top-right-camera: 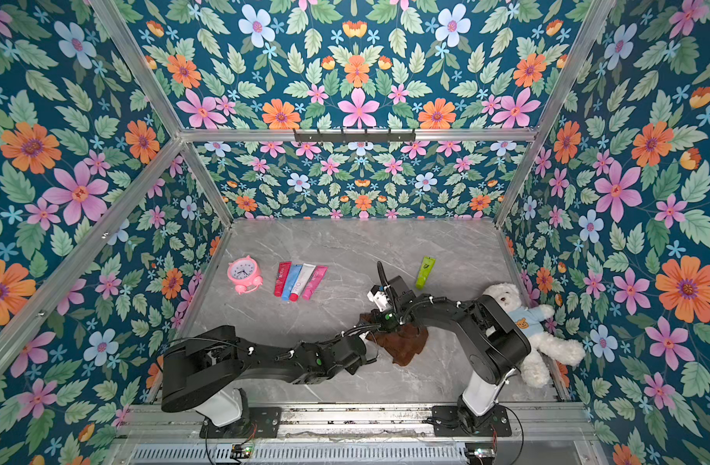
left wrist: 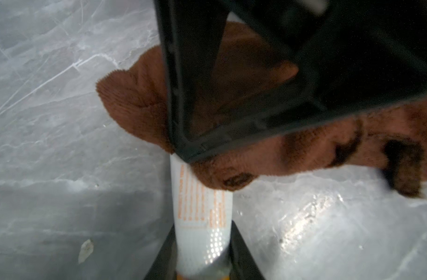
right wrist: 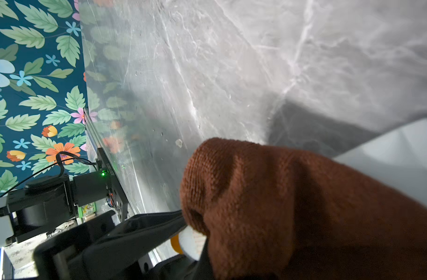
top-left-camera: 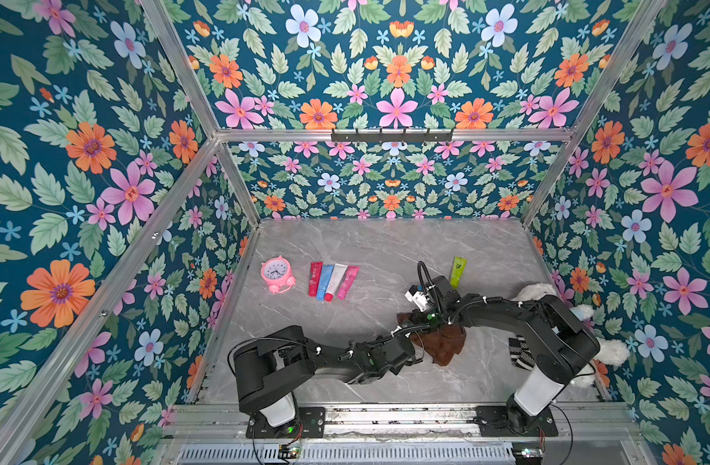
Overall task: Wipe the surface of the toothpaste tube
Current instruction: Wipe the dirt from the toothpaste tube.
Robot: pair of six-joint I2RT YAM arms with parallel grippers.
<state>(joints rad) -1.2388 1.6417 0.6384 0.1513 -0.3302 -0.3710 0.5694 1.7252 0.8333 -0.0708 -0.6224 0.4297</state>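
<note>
Flowered walls (top-left-camera: pixel 103 161) are closing in the cell on three sides. A grey marble table (top-left-camera: pixel 385 241) is lying between them.

The two black arms are reaching in from the near rail. The left arm (top-left-camera: pixel 305 358) is stretching low toward the middle, and the right arm (top-left-camera: pixel 546 326) is bending in from the right side. Their tips are meeting near the centre of the table.

A white teddy bear (top-right-camera: pixel 518 318) in a pale blue shirt is lying against the right wall, partly behind the right arm.

A brown cloth (top-left-camera: pixel 446 342) is lying bunched where the arms are meeting, and part of it is spilling onto the table.

A pink alarm clock (top-left-camera: pixel 276 273) is lying near the left wall. Just beside it, four tubes (top-left-camera: pixel 332 282) are lying side by side in a row: red, blue, white and pink. A green tube (top-left-camera: pixel 458 271) is lying alone, farther right.

In the left wrist view, we are seeing the toothpaste tube (left wrist: pixel 200 213), which is white with orange print. It is sitting at the meeting point of the arms, well apart from the row. Its far end is disappearing under the cloth. We cannot tell whether it is touching the table.

The left gripper (left wrist: pixel 202 257) is clamping the tube near its orange cap end, one finger on each side.

The right gripper (left wrist: pixel 185 148) is pressing down on the cloth over the tube. Its jaws are drawn together with the cloth gathered around them, though the fingertips themselves are hiding in the fabric.
</note>
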